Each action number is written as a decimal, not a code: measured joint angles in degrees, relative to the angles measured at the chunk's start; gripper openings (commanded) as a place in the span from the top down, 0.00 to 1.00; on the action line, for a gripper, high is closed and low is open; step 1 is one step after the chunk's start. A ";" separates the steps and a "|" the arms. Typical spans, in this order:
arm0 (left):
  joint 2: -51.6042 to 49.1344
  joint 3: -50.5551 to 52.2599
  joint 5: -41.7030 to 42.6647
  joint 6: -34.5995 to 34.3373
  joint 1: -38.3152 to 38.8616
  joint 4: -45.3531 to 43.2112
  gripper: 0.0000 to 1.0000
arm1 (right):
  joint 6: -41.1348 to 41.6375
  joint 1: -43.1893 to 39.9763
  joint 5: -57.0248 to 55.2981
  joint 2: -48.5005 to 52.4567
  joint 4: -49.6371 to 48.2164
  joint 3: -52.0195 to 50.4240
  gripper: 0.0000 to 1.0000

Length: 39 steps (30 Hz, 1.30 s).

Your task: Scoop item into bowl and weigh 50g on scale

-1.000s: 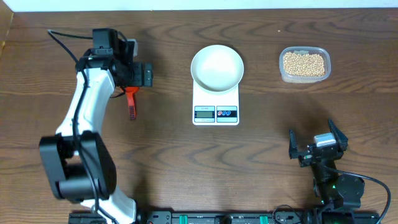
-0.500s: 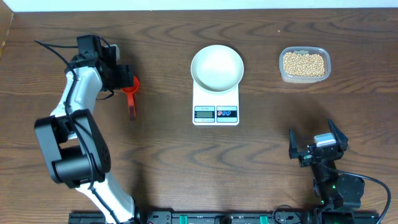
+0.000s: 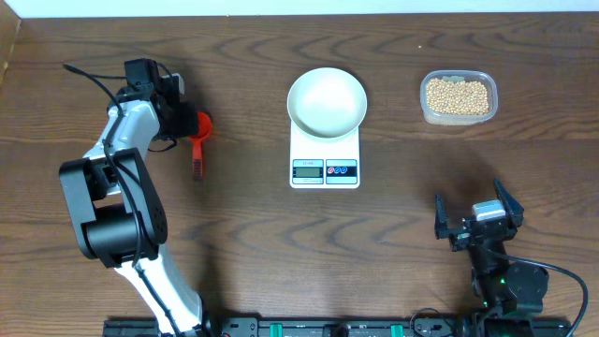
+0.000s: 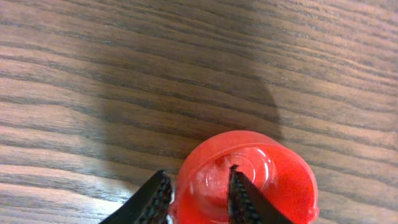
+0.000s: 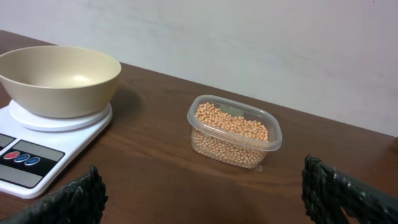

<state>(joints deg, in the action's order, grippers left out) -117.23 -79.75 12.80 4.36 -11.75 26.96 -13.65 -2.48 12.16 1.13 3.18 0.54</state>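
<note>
Dark wood-grain surface (image 3: 234, 215) carries a white scale (image 3: 325, 170) at its centre, with the white bowl (image 3: 327, 100) sitting empty on the platform. Off to the right, well apart from the scale, the tan beans (image 3: 457, 95) fill a clear plastic tub (image 3: 427, 114).

On the far left lies a red scoop (image 3: 198, 128). The left hand (image 4: 198, 182) straddles the wall of its cup, one finger inside and one outside (whether it is clamped tight cannot be told). The right hand (image 3: 471, 211) hovers near the front right edge, spread wide and grasping nothing.
</note>
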 measured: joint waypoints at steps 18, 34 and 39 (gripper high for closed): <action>-2.05 0.00 0.20 -0.33 0.00 -0.24 0.93 | 0.00 0.00 0.00 0.00 0.00 0.00 0.01; 12.94 0.00 3.87 -38.45 0.31 -1.73 0.93 | 0.00 0.00 0.00 0.00 0.00 0.00 0.01; 20.48 -0.26 6.03 -48.35 2.58 0.15 0.93 | 0.00 0.00 0.00 0.00 0.00 0.00 0.01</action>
<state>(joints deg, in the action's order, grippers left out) -96.75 -80.01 18.83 -43.99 -9.17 27.11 -13.65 -2.48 12.16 1.13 3.18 0.54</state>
